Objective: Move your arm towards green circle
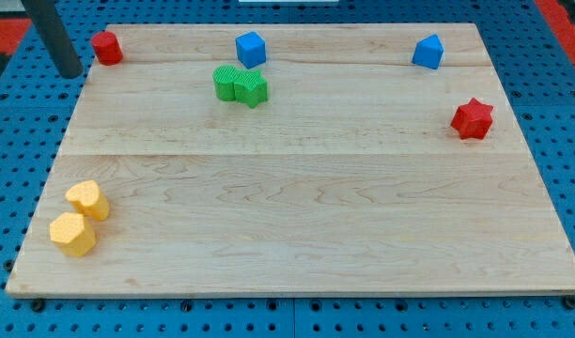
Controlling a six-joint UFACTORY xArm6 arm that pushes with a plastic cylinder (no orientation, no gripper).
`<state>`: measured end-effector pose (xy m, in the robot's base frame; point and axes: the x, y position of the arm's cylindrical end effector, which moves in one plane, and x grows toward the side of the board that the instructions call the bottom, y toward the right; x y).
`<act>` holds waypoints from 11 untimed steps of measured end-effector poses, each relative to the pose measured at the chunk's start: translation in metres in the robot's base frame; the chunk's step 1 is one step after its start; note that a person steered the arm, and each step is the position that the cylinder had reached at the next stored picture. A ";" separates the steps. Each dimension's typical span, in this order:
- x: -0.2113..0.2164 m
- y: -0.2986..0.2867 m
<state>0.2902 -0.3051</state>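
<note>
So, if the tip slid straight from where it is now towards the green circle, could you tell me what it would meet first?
My tip sits at the board's top-left corner, just left of the red block. The line to the green circle runs rightward and looks free; the red block lies slightly above it, though depth is uncertain.

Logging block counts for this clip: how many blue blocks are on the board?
2. One blue block sits near the view's top edge, just above the green pair; the other blue block is toward the view's top right. None appears hidden.
</note>
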 end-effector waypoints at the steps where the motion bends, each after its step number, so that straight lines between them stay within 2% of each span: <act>1: -0.030 0.000; 2: -0.044 0.001; 4: -0.043 0.038; 8: -0.031 0.035; 9: -0.025 0.035; 10: 0.007 0.043; 11: 0.024 0.082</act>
